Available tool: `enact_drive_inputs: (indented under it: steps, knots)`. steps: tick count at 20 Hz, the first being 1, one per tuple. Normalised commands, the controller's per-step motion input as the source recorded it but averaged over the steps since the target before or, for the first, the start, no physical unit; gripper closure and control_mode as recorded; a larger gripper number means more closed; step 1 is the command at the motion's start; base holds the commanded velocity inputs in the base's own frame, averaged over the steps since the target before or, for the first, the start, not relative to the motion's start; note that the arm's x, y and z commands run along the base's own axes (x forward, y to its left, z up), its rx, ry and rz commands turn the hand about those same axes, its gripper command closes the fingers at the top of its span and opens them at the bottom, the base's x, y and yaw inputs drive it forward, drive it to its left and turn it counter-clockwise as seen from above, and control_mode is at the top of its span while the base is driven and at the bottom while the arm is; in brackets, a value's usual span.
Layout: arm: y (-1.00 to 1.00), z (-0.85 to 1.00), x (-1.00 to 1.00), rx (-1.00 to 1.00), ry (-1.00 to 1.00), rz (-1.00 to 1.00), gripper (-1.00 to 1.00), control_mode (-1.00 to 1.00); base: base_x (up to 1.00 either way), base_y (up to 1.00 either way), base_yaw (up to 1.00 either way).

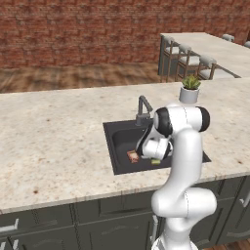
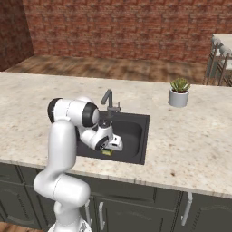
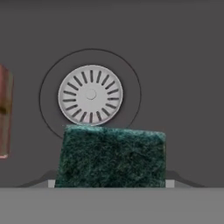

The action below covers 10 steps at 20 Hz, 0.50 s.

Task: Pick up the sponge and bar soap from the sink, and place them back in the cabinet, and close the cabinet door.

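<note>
Dark green scouring face of the sponge (image 3: 111, 157) sits square at the bottom of the hand view, with small pale finger ends showing at both of its lower corners; the tool (image 3: 110, 183) appears pressed in on the sponge from both sides. Judged a grip just made, not yet a lift: in the left base view the sponge (image 1: 156, 161) shows as a yellow-green sliver low in the sink (image 1: 122, 141), under the hand, and the right base view gives the same, sponge (image 2: 107, 153) below the tool (image 2: 110, 148) near the front wall of the sink (image 2: 138, 136).

Soap (image 1: 133, 156) lies flat on the basin floor, just beside the hand on the side away from the sponge, apart from it. In the hand view the soap (image 3: 4, 111) is cut by the frame edge, and the round drain (image 3: 90, 94) lies beyond the sponge.

Faucet (image 1: 143, 110) stands at the back rim. Potted plant (image 1: 190, 89) stands on the countertop (image 1: 53, 136), well apart from the sink.

Progress, as judged: early. Sponge gripped but still down in the basin; soap untouched. Left to do: carry the sponge to the cabinet, return for the soap, stow it, shut the door. Cabinet and its door cannot be assessed from these views
</note>
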Motion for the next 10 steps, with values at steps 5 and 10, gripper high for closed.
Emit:
enact_drive_inputs:
  steps: [5, 10]
  knots:
    - [-0.05, 0.55, -0.23, 0.00, -0.01, 0.09, 1.00, -1.00, 0.00, 0.00, 0.00]
    - [-0.12, 0.52, -0.35, 0.00, 0.00, 0.04, 1.00, -1.00, 0.00, 0.00, 0.00]
